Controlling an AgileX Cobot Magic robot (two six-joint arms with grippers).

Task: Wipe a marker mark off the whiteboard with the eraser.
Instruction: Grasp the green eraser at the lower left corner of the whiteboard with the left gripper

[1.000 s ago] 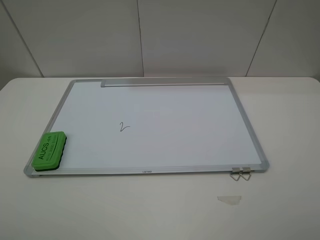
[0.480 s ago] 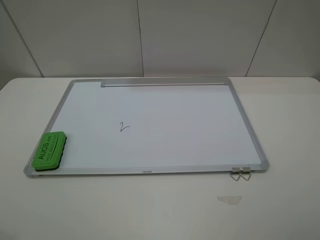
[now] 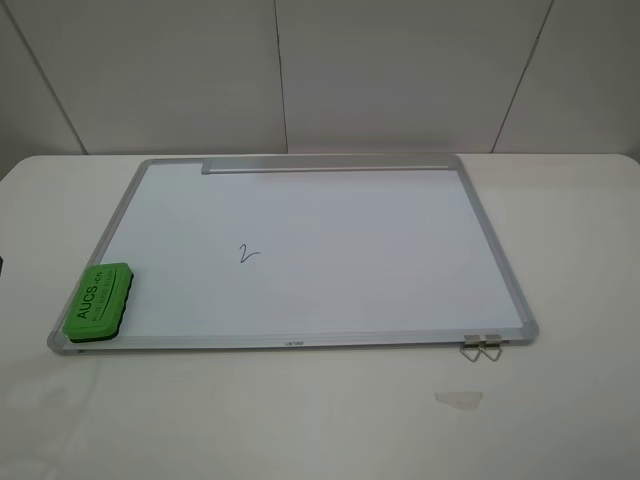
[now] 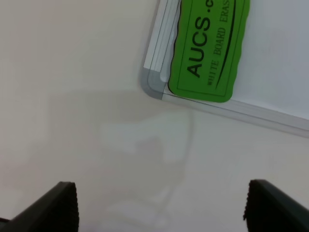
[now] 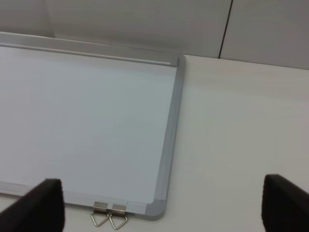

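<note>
The whiteboard (image 3: 400, 250) lies flat on the table, its grey tray strip (image 3: 325, 165) along the far edge. The marker mark (image 3: 248, 254) is a small dark squiggle left of the board's middle. On the board's near left corner lies the green eraser (image 3: 98, 302). In the left wrist view the eraser (image 4: 207, 48) leaves the tip of that corner (image 4: 153, 87) uncovered, and my left gripper (image 4: 161, 212) hangs open over bare table a short way off it, holding nothing. My right gripper (image 5: 161, 208) is open too, facing the board's near right corner (image 5: 157, 210). The mark does not show in either wrist view.
Two metal clips (image 3: 482, 347) stick out from the board's near right edge, and the clips (image 5: 108, 216) also show in the right wrist view. A small pale scrap (image 3: 458, 399) lies on the white table in front of them. A grey panelled wall stands behind the table.
A thin dark sliver has appeared at the far left edge of the exterior high view. The board, the eraser and the mark have not moved.
</note>
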